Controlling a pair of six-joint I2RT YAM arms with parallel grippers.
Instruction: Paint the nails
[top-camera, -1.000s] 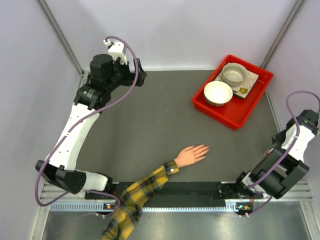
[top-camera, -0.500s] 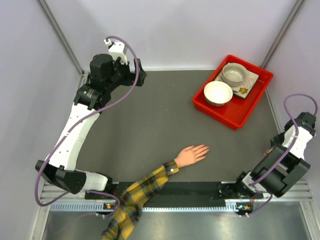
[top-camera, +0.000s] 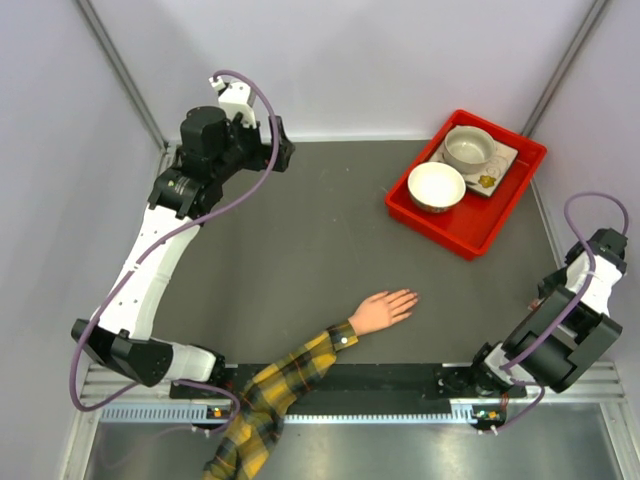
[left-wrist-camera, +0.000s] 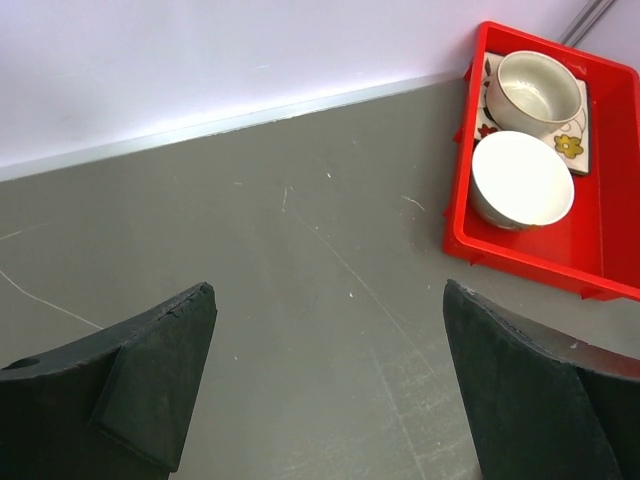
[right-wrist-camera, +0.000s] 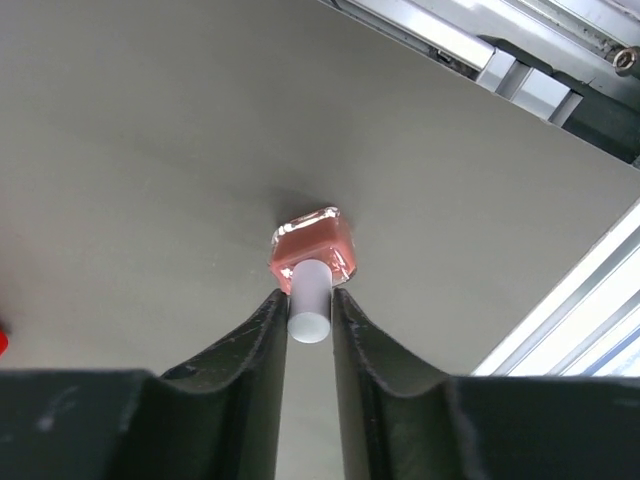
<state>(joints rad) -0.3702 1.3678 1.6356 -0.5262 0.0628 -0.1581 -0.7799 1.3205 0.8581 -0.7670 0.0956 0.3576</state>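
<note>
The pale mannequin hand (top-camera: 380, 310) lies palm down near the table's front middle, and its plaid sleeve (top-camera: 280, 385) runs off the near edge. Its tiny nails (top-camera: 411, 296) point right and are too small to read. My right gripper (right-wrist-camera: 308, 300) is shut on the white cap (right-wrist-camera: 309, 310) of a small coral-pink nail-polish bottle (right-wrist-camera: 322, 240) that stands on the table. In the top view this gripper (top-camera: 545, 296) is at the right edge, well right of the hand. My left gripper (left-wrist-camera: 327, 300) is open and empty; in the top view it (top-camera: 280, 155) hovers at the back left.
A red tray (top-camera: 470, 235) at the back right holds a white bowl (top-camera: 436, 186) and a cup on a saucer (top-camera: 470, 150); both show in the left wrist view (left-wrist-camera: 522, 180). The table's metal rail (right-wrist-camera: 520, 75) runs close beside the bottle.
My right wrist has shifted slightly toward the near edge and its cable loop has sagged. The left arm and the mannequin hand have not moved.
</note>
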